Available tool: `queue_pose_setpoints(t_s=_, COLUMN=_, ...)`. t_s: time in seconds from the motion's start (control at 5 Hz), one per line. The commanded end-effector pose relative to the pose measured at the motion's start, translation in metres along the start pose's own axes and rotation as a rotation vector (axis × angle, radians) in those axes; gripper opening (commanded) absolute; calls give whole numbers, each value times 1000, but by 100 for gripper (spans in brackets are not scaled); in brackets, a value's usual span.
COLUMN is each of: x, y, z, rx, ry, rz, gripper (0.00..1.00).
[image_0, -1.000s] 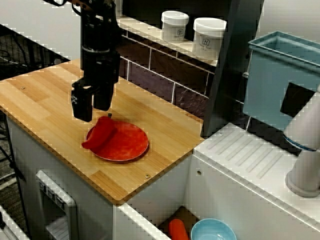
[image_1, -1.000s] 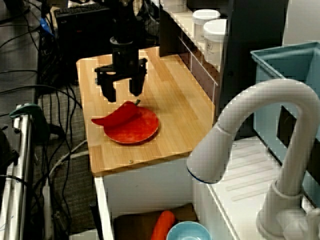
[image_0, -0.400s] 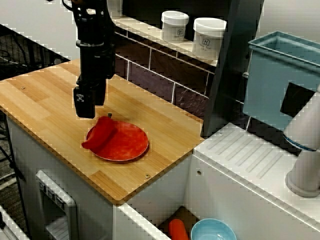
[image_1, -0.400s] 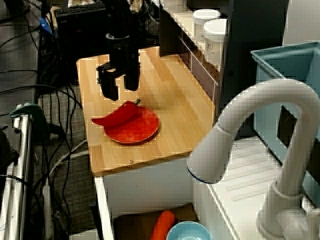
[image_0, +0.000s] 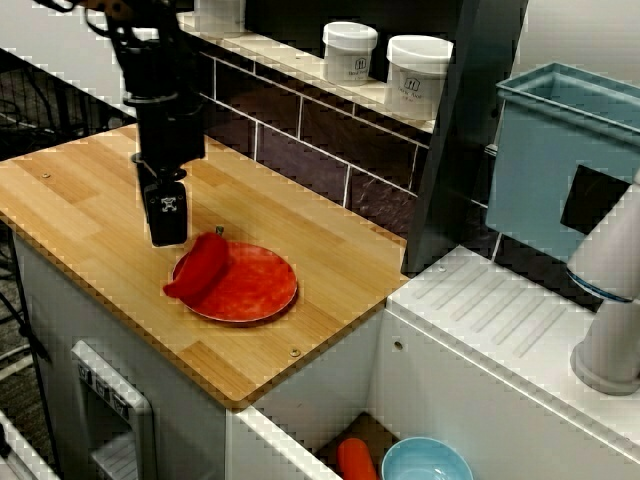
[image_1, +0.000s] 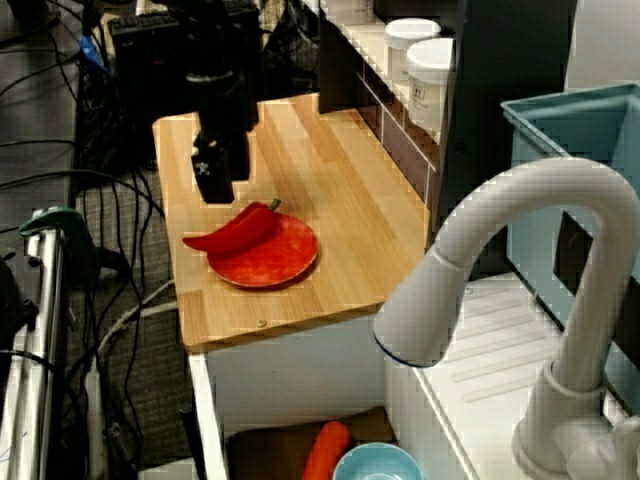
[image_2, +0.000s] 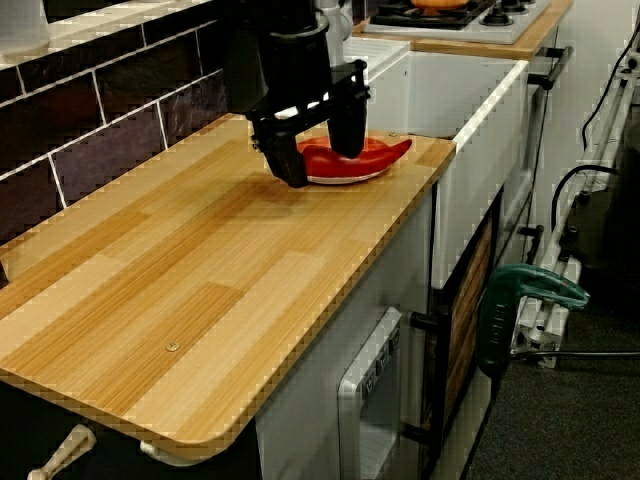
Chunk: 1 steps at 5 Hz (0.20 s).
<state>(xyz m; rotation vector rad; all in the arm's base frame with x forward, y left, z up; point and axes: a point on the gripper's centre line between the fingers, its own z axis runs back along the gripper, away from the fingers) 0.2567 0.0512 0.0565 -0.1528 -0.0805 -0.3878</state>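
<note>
Far left in the high view, the gripper (image_0: 167, 218) hangs low over the wooden counter (image_0: 80, 200), pointing down, at about 11 o'clock from the pepper (image_0: 200, 268). It is near the pepper but clear of it. From this side the pincer shows edge-on. The low view along the counter shows it plainly: the gripper (image_2: 322, 165) has its jaws spread wide with nothing between them.

Next to the right, the red pepper lies across the 9 o'clock side of the red plate (image_0: 262, 290). Its stem points to about 1 o'clock, and its tip hangs over the rim toward 8 o'clock. In the view from the tap end, the pepper (image_1: 235, 232) rests partly on the plate, with its tip out over the bare wood.

I judge this to be a stand-off beside the pepper: nothing is gripped and the pepper sits settled on the plate. Closing on it from here would call for shifting the wide jaws toward 5 o'clock until they straddle the thick stem end. They would then have to come down squarely without pressing on the plate rim.

Further right, two white jars (image_0: 350, 50) stand on the ledge at 1 o'clock from the plate. A blue bin (image_0: 560, 150) and a white tap (image_0: 610, 300) follow at the far right, and a blue bowl (image_0: 425, 462) sits low in the sink.
</note>
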Motion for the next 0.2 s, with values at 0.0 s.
queue_pose_setpoints(t_s=0.0, x=-12, y=4, z=16, rx=13, ry=-113, rz=196, gripper=100)
